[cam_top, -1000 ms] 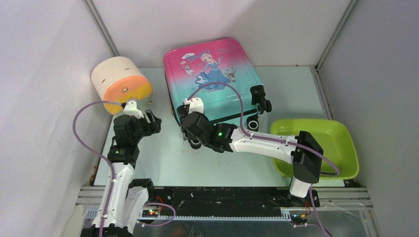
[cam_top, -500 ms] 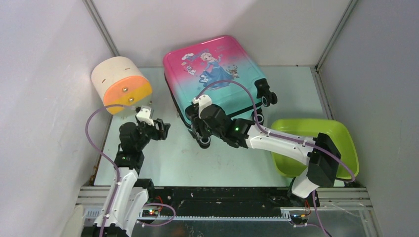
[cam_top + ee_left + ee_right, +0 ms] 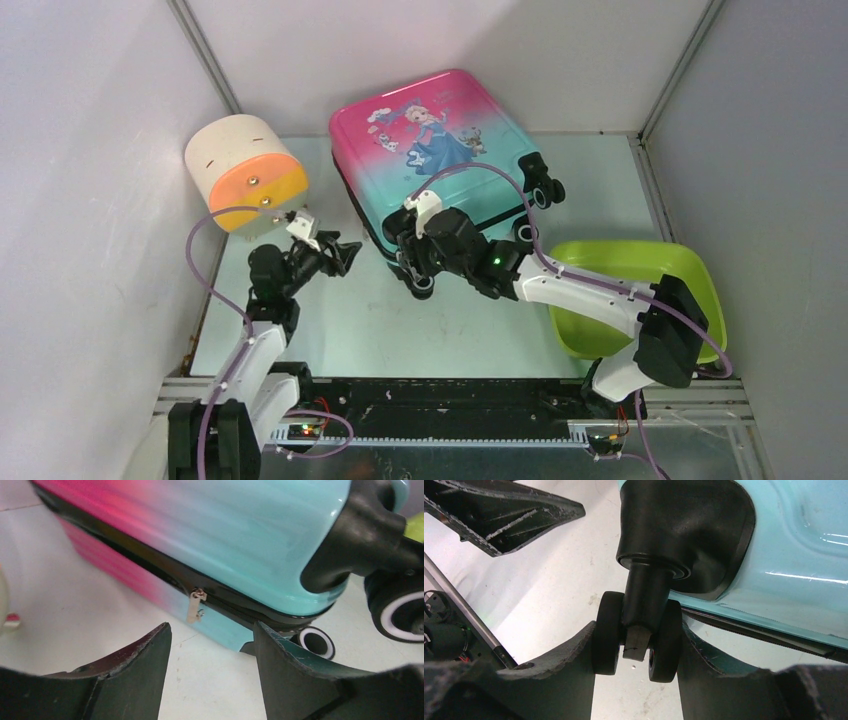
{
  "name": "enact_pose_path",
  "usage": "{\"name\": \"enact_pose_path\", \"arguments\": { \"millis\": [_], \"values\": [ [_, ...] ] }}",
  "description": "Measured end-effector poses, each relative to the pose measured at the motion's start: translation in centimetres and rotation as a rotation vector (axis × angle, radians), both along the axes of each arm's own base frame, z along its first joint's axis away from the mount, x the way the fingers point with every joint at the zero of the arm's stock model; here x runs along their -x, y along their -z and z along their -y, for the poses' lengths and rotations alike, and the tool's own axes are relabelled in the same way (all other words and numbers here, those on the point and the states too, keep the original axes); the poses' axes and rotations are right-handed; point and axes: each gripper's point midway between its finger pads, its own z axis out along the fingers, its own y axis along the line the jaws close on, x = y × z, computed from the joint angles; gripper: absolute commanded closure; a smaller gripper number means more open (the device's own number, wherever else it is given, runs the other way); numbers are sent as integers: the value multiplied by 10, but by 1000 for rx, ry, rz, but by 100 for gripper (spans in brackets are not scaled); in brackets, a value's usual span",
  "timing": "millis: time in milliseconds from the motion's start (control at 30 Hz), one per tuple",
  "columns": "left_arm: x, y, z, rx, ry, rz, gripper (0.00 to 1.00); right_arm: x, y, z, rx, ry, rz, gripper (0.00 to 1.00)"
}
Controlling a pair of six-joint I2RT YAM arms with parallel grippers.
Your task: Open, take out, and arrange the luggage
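Observation:
The luggage (image 3: 440, 150), a pink-to-teal hard-shell suitcase with a princess print, lies closed and flat at the back centre. My right gripper (image 3: 412, 262) is shut on its near-left black wheel (image 3: 636, 635), both fingers pressed against the twin wheel. My left gripper (image 3: 345, 255) is open and empty, just left of the suitcase's near-left edge. In the left wrist view the suitcase side (image 3: 210, 525) shows its black zipper line and a silver zipper pull (image 3: 196, 605) hanging just beyond the open fingers. Another wheel (image 3: 316, 641) shows at right.
A cream-and-orange cylinder (image 3: 245, 168) lies at the back left against the wall. A lime-green plastic tub (image 3: 640, 295) sits at the right, under my right arm. White walls enclose the table on three sides.
The right gripper has swung the suitcase's wheel end further right, turning the case. The left gripper has moved right and forward toward the suitcase's zipper side.

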Motion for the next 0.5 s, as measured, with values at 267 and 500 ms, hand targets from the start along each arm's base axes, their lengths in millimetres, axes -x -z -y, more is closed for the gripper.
{"name": "enact_pose_path", "arguments": {
  "millis": [267, 500],
  "values": [
    [4, 14, 17, -110, 174, 8, 39, -1, -1, 3, -13, -25, -10, 100],
    [14, 7, 52, -108, 264, -9, 37, -4, 0, 11, -14, -66, -11, 100]
  ]
}}
